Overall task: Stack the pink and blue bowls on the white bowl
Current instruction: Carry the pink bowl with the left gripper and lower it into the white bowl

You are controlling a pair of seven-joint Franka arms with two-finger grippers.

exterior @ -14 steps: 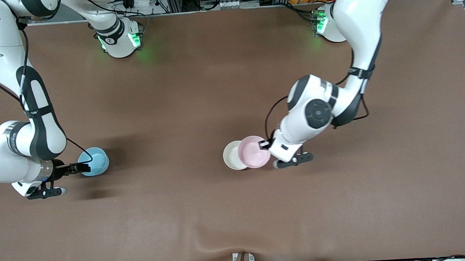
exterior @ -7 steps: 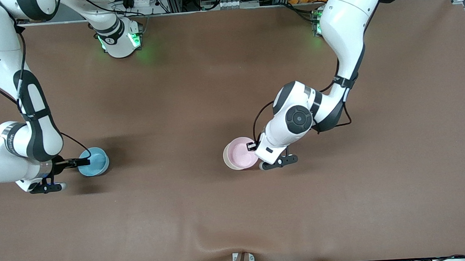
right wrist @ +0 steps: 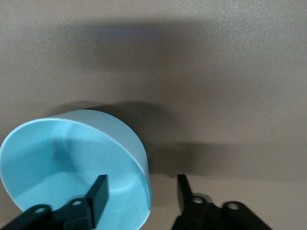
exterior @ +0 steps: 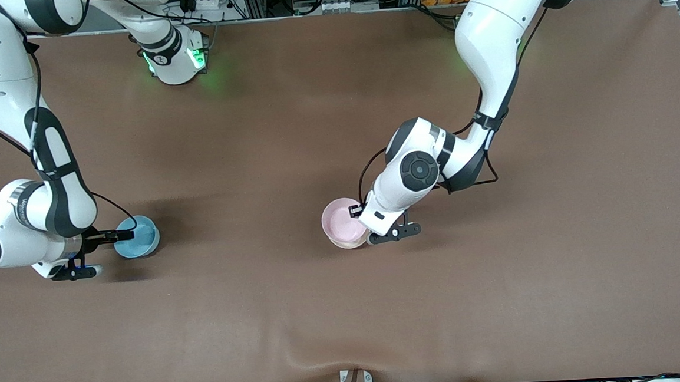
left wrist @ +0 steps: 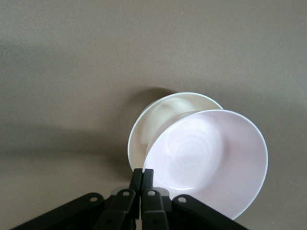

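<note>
Round pink bowl (exterior: 343, 222) pinched by left fingers (left wrist: 142, 179) over white bowl (left wrist: 160, 117); right fingers (right wrist: 100, 194) spread astride glossy blue bowl (exterior: 137, 236) rim

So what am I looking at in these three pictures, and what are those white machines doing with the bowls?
Two white robot arms stand at a brown table. The big picture looks down from a high camera facing them; the other two come from cameras on the arms' wrists. The left pincer is shut on the rim of the pink bowl, held over the white bowl near the table's middle. The right pincer is open astride the wall of the blue bowl, one finger inside and one outside, at the right arm's end of the table.
</note>
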